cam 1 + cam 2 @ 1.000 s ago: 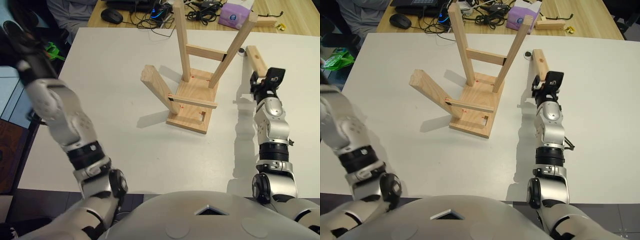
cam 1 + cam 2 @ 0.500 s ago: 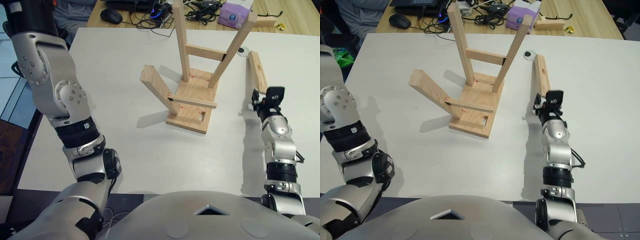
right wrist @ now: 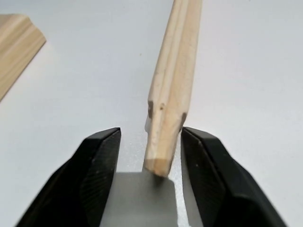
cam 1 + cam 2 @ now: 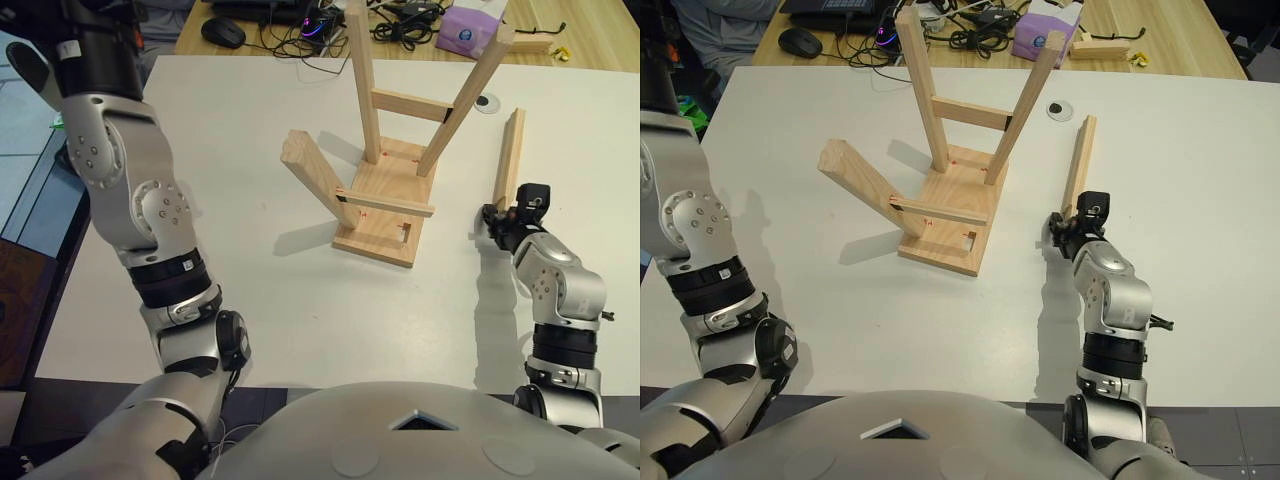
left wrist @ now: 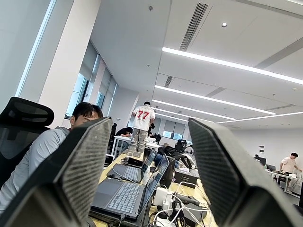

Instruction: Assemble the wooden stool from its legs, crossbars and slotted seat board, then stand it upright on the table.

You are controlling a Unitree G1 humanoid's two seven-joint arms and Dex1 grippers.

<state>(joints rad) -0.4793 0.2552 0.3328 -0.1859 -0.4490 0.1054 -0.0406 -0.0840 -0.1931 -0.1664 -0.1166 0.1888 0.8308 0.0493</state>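
Observation:
The stool stands upside down mid-table: its seat board (image 4: 388, 180) lies flat, two legs (image 4: 362, 75) rise from it joined by a crossbar (image 4: 410, 103), and a third leg (image 4: 315, 175) leans out to the left with a second crossbar (image 4: 388, 204). A loose leg (image 4: 511, 150) lies on the table to the right of the stool. My right gripper (image 4: 503, 215) is part open around its near end (image 3: 163, 142), one finger on each side. My left gripper (image 5: 149, 126) is raised high on the left, open, with nothing between its fingers.
A small round disc (image 4: 487, 102) lies near the loose leg's far end. Behind the white table (image 4: 230, 290) is a wooden desk with a mouse (image 4: 222, 32), cables and a purple tissue box (image 4: 468, 28). Bare table surface surrounds the stool.
My right gripper has drawn back toward me, dragging the loose leg along and swinging it to a different angle. My left arm has swung upward on the left.

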